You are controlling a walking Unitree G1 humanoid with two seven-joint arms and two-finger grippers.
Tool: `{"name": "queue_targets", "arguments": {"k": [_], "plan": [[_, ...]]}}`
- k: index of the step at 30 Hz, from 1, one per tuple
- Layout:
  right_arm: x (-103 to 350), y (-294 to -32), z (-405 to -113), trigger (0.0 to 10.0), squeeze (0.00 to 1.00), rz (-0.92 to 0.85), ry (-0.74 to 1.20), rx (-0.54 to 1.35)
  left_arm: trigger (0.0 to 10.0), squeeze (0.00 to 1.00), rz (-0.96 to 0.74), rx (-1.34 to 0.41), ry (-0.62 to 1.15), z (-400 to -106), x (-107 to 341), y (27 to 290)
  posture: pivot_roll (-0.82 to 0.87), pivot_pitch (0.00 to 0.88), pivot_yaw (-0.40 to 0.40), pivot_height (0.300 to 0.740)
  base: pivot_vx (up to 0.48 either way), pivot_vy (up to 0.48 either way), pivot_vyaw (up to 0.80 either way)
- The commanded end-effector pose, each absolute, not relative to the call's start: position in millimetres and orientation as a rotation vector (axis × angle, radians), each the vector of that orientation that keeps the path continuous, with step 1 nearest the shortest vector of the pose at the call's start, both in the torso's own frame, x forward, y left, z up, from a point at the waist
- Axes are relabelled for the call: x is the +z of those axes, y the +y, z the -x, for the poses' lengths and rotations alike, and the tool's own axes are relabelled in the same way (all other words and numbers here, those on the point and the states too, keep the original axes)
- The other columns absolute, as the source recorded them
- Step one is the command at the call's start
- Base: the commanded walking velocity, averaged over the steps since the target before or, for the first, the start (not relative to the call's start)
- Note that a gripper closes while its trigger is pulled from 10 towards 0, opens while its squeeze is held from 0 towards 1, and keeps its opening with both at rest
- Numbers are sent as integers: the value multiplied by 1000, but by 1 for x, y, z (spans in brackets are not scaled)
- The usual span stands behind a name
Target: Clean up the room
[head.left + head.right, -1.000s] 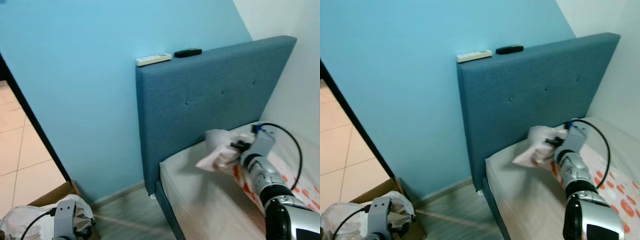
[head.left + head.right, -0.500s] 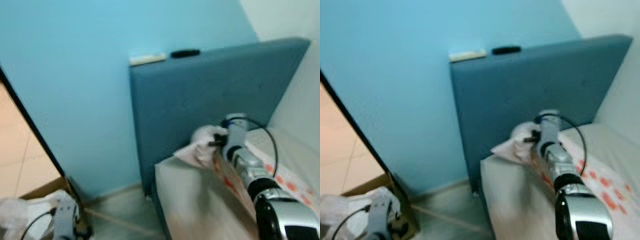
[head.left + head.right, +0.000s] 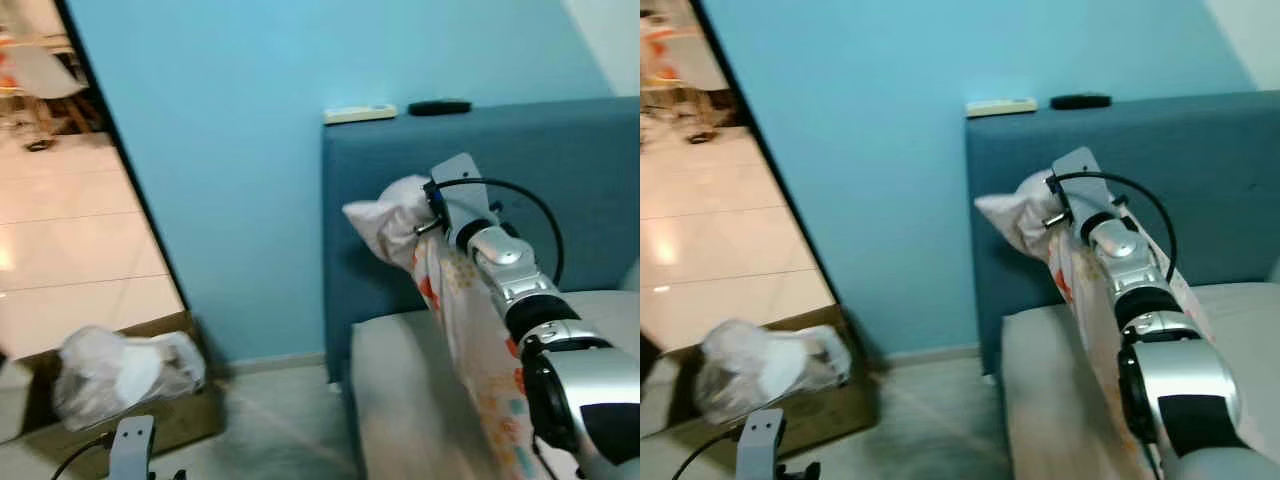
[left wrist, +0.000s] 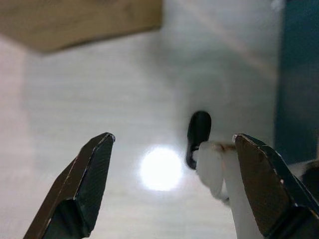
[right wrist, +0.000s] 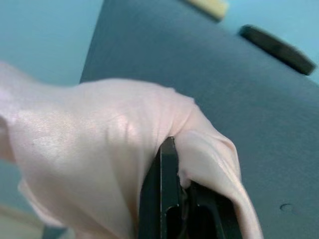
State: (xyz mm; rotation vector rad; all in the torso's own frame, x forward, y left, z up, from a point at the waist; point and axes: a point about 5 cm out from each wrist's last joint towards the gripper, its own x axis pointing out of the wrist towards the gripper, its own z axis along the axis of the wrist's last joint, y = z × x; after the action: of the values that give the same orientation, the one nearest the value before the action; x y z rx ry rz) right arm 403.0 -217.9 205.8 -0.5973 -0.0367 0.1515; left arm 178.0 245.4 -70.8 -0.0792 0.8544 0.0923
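- The right gripper (image 5: 167,199) is clamped shut on a bunched pink cloth (image 3: 392,225), held up in front of the blue headboard (image 3: 580,200); the cloth's patterned tail hangs down over the mattress (image 3: 400,400).
- The step in hand looks like spreading the cloth over the bed.
- The next move likely calls for lowering it onto the bed by the headboard; the cardboard box (image 3: 190,415) sits on the floor beside the doorway.
- The left gripper (image 4: 174,184) hangs low over the floor, fingers spread wide and holding nothing.
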Motion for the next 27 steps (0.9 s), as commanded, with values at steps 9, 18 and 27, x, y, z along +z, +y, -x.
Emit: {"name": "queue_targets", "arguments": {"k": [9, 18, 27], "plan": [[163, -195, -395, 10000, 0, 1307, 169, 481, 10000, 0, 65, 86, 858, -168, -72, 253, 43, 94, -42, 740, 0, 0, 769], [116, -267, -366, 10000, 0, 991, 516, 145, 10000, 0, 84, 65, 851, -171, -73, 243, 14, 94, -49, 740, 0, 0, 51], [132, -274, -371, 10000, 0, 531, 369, -59, 10000, 0, 160, 42, 718, -204, -55, 241, 12, 72, -53, 740, 0, 0, 0]]}}
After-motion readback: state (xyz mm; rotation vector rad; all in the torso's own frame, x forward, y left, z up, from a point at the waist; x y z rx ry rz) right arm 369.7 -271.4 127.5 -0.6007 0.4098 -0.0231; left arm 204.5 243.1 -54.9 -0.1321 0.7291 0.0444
